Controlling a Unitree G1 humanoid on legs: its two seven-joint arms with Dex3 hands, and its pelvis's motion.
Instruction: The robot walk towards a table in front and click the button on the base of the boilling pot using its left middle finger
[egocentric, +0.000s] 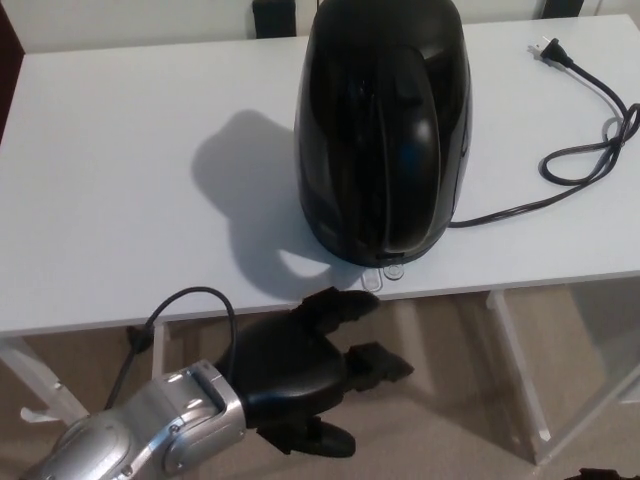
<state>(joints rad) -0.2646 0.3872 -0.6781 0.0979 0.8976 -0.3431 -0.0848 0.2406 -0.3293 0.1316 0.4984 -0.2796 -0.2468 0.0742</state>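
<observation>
A glossy black boiling pot (382, 125) stands upright on the white table (120, 180), its handle facing me. Two small clear button tabs (381, 274) stick out from its base near the table's front edge. My left hand (305, 370) is below the front edge, in front of the pot. It is open, fingers apart, holding nothing. Its upper finger (335, 303) reaches up to the table edge just left of the tabs. The silver forearm (140, 435) comes in from the bottom left. A bit of my right hand shows at the bottom right corner.
The pot's black power cord (585, 150) loops over the right side of the table, its plug (548, 52) lying unplugged near the far right corner. White table legs (520, 375) stand on beige carpet below. A dark object (272, 16) sits behind the table's far edge.
</observation>
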